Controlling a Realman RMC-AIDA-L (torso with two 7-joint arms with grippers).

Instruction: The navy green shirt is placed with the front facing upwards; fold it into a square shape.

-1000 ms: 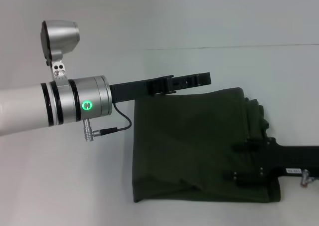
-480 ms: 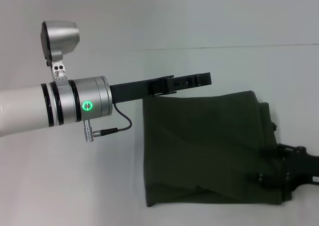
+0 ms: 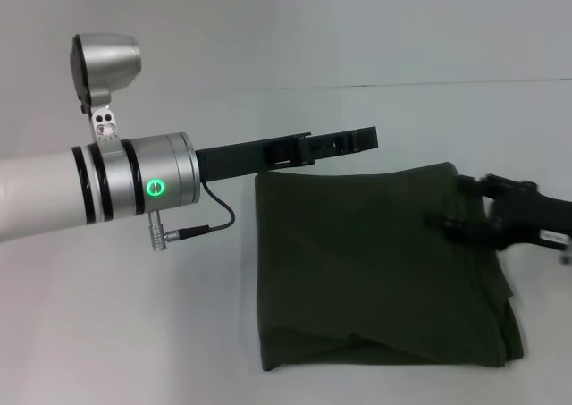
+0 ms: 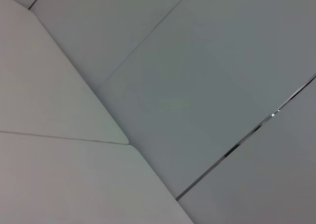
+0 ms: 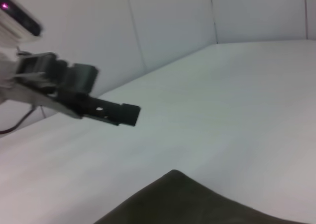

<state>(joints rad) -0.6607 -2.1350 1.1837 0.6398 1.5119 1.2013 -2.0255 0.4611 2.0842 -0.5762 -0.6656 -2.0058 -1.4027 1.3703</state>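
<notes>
The dark olive-green cotton shirt [image 3: 375, 266] lies folded into a rough rectangle on the white table [image 3: 116, 333], toward the robot's right of the middle. Its near edge shows layered folds and its right side is bunched into thicker pleats. No lettering shows on the upturned face.

The left gripper [image 3: 344, 142], a long black tool on the silver and white arm, reaches out level above the table, just past the shirt's far left corner and clear of the cloth. Its fingers are open, but line up from above into one flat bar; the right wrist view shows the same gripper [image 5: 116, 112] as a single blunt tip.

The right gripper [image 3: 460, 210] comes in from the right edge, over the shirt's far right corner. It is blurred, but its fingers stand open; I cannot tell whether they touch the fabric.
</notes>
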